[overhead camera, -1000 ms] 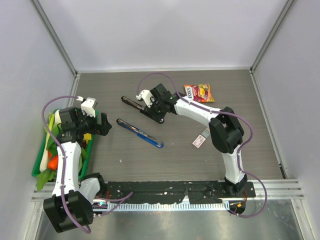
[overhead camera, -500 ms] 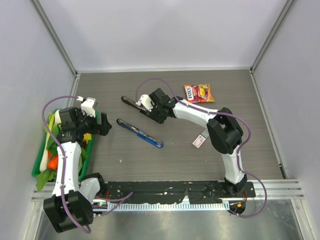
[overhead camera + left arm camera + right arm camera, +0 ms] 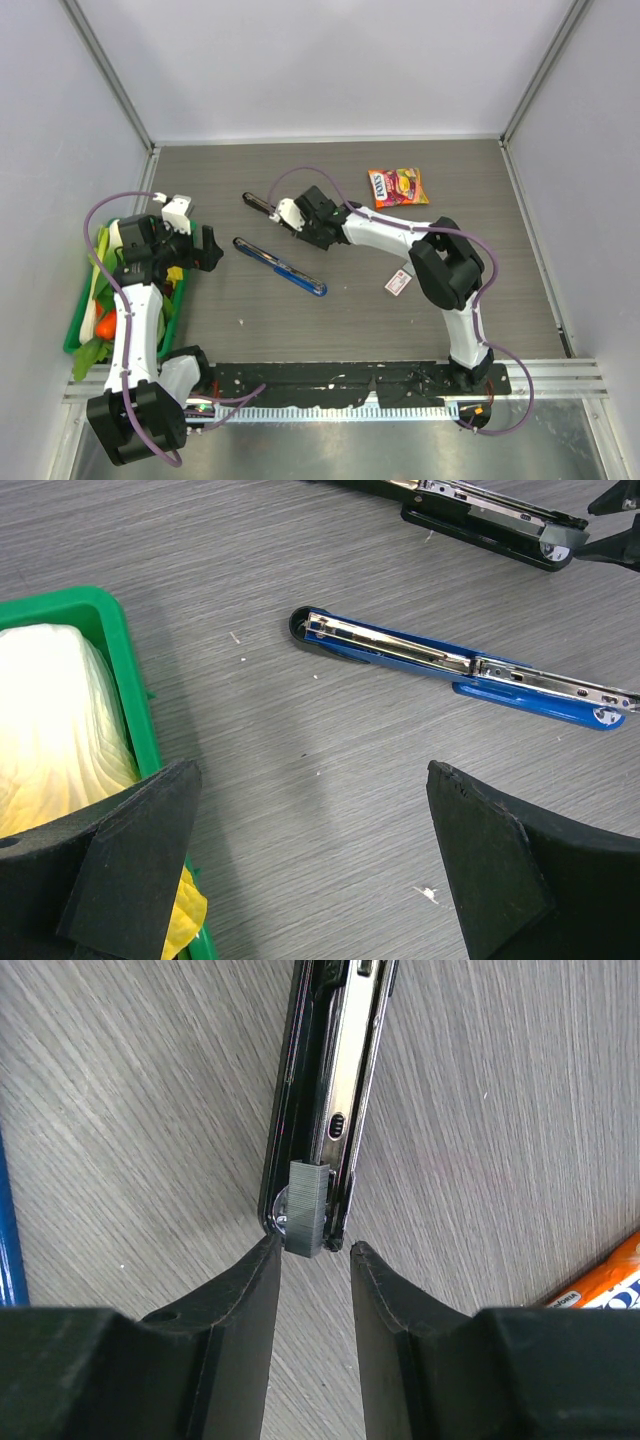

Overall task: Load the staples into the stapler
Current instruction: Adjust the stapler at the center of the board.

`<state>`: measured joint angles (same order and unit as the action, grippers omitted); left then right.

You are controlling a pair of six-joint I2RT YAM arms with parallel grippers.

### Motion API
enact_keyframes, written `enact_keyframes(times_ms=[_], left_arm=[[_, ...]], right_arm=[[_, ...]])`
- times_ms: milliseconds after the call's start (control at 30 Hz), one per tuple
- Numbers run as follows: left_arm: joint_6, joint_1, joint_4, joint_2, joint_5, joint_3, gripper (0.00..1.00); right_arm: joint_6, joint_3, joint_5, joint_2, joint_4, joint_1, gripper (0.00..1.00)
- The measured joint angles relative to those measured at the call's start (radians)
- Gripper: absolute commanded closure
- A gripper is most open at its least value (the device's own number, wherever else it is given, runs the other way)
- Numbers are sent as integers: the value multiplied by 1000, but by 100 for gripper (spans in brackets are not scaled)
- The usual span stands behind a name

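Note:
The black stapler (image 3: 260, 204) lies opened out flat on the table, its metal channel facing up (image 3: 335, 1080). A short grey block of staples (image 3: 309, 1207) stands on end at the channel's near end. My right gripper (image 3: 312, 1247) sits just behind that end and is open. The left fingertip touches the block's corner and the right one is apart from it. From above, the right gripper (image 3: 298, 222) covers the stapler's near-right part. My left gripper (image 3: 312, 770) hangs wide open over bare table beside the basket, seen from above as the left gripper (image 3: 208, 248).
A blue stapler (image 3: 280, 266) lies opened flat in front of the black one. An orange snack bag (image 3: 398, 185) lies at the back right. A small white-and-red box (image 3: 399, 283) rests by the right arm. A green basket (image 3: 68, 340) of vegetables stands at the left edge.
My right wrist has swung a little toward the near side along the black stapler, and its jaws have barely widened. The left arm has not moved.

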<state>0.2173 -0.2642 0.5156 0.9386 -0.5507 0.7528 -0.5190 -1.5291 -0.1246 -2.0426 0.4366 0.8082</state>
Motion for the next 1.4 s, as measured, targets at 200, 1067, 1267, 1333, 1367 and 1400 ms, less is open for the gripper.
enact_keyframes(times_ms=[200,1067,1267,1333,1367,1400], left_arm=[[0,0,0,3,0,0,0],[0,0,0,6,0,0,0],[0,0,0,6,0,0,0],[0,0,0,6,0,0,0],[0,0,0,6,0,0,0],[0,0,0,6,0,0,0]], right_arm=[[-21,28,-48,0,-37,16,60],[-25,39,-104,-3,-93,42,54],[6,-12,-75,-41,-76,37,52],[26,-55,-45,-58,-47,26,52],[40,-82,-21,-67,-36,19,52],[54,-110,2,-75,-23,12,52]])
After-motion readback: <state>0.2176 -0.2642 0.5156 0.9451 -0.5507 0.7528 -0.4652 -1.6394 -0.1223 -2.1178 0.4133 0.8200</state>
